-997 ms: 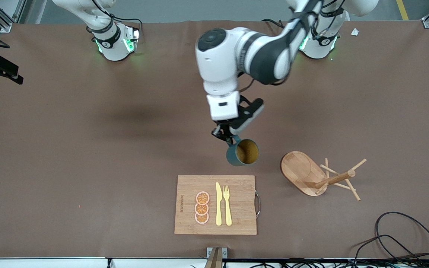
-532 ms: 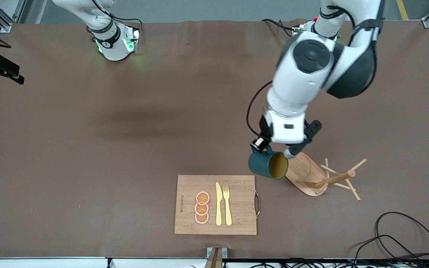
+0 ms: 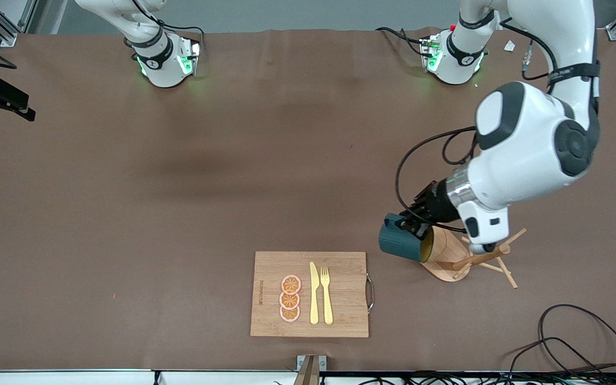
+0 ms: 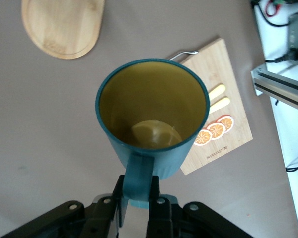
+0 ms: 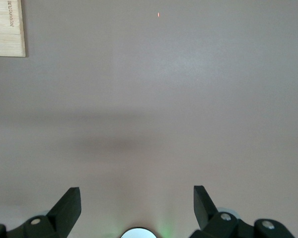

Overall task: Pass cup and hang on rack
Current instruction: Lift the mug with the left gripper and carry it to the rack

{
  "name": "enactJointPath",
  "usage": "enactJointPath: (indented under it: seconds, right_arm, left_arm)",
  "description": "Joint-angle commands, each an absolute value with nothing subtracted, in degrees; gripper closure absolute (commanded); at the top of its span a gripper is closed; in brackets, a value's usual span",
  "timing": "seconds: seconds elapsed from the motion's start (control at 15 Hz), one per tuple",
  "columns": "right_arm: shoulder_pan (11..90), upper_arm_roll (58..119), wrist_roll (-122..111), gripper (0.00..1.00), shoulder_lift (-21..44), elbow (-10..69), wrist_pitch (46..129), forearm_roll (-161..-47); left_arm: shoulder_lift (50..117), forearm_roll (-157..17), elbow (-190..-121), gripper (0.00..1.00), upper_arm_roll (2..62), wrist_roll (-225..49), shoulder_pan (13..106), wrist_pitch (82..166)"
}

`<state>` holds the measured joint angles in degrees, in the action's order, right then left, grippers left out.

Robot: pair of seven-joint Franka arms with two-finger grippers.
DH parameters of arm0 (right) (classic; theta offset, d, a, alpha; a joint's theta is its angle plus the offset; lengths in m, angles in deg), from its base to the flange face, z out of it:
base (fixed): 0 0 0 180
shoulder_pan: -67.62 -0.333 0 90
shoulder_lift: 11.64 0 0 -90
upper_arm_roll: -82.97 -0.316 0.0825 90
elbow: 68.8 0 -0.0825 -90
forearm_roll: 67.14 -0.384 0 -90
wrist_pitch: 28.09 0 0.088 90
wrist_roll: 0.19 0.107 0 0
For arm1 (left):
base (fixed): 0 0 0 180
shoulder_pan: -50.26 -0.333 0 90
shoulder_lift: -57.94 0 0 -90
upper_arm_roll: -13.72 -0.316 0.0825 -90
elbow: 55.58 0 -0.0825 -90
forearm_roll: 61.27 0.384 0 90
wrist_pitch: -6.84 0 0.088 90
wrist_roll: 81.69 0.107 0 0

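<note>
My left gripper [image 3: 417, 227] is shut on the handle of the dark teal cup [image 3: 399, 243] and holds it in the air at the edge of the rack's oval base [image 3: 441, 251]. The cup is tipped on its side, its mustard-yellow mouth toward the base. In the left wrist view the fingers [image 4: 138, 191] clamp the handle, the cup [image 4: 154, 99] fills the middle and the oval base [image 4: 62, 27] shows past it. The light wooden rack stands upright, its post [image 3: 482, 256] and pegs rising from the base. My right gripper [image 5: 136, 203] is open and empty over bare table.
A bamboo cutting board [image 3: 270, 267] with orange slices, a yellow knife and a fork lies near the front edge, beside the cup; it also shows in the left wrist view [image 4: 233, 69]. Black cables [image 3: 580, 342] lie at the front corner by the left arm's end.
My left arm has swung the cup from over the table's middle toward the rack. The cup has tipped from mouth-up onto its side, facing the rack's base.
</note>
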<state>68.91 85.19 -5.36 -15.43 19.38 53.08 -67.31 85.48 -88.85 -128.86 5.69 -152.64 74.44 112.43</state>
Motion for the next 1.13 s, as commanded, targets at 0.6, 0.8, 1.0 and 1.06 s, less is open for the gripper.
enactJointPath:
  seconds: [0.6,0.8,1.0,1.06]
  right_arm:
    - [68.7,85.3,-6.0,0.00,-16.4,20.1,53.3,-67.5]
    - [68.7,85.3,-6.0,0.00,-16.4,20.1,53.2,-67.5]
    - [68.7,85.3,-6.0,0.00,-16.4,20.1,53.2,-67.4]
    - [68.7,85.3,-6.0,0.00,-16.4,20.1,53.2,-67.4]
  left_arm:
    - [90.0,-116.5,-129.0,1.00,6.2,-142.8,59.2,97.8]
    - [90.9,-117.4,-128.9,1.00,6.2,-141.3,57.8,95.3]
    - [92.0,-120.0,-128.9,1.00,6.2,-139.6,56.2,93.8]
    - [92.3,-120.8,-128.9,1.00,6.2,-139.4,55.2,93.6]
